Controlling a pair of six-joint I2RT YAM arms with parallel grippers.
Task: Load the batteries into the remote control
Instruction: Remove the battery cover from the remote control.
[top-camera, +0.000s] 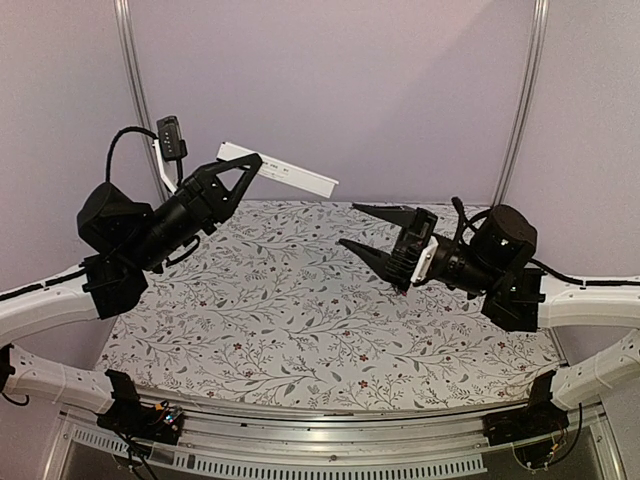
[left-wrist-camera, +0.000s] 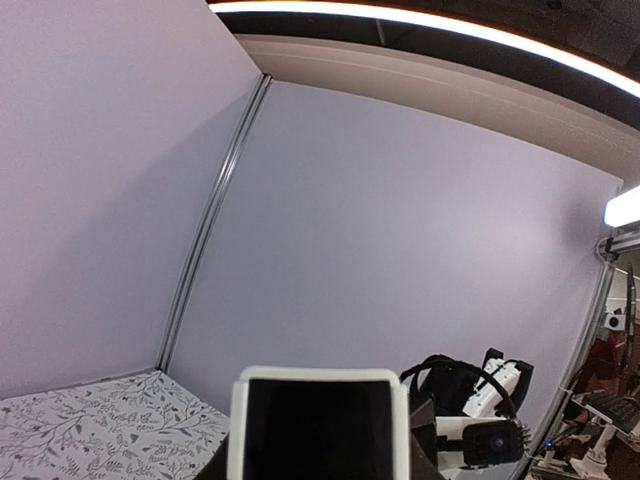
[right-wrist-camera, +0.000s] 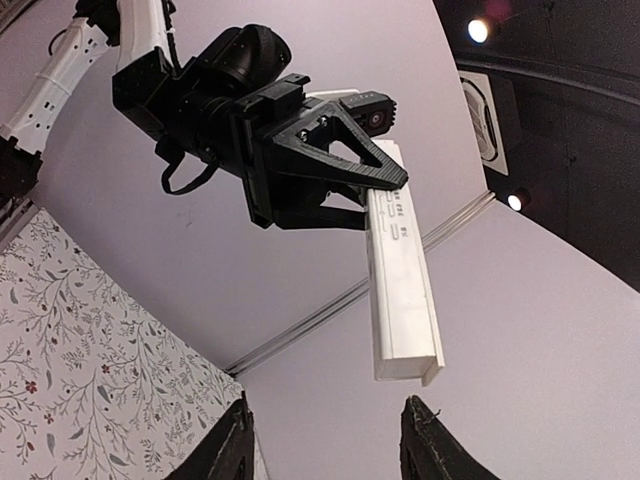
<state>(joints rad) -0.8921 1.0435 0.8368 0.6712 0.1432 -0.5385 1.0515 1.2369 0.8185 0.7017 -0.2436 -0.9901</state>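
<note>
- Near us, the floral table (top-camera: 300, 330) shows no batteries; loading looks unfinished.
- At 3 o'clock, our right gripper (top-camera: 347, 225) hangs with fingers apart, holding nothing.
- At 10 o'clock, farther back, our left gripper (top-camera: 245, 165) clamps the remote control (top-camera: 290, 172) aloft; whether batteries sit inside, we cannot tell.

One remote control (top-camera: 295, 175) — two grippers (left gripper (top-camera: 250, 163), right gripper (top-camera: 346, 225)).
</note>
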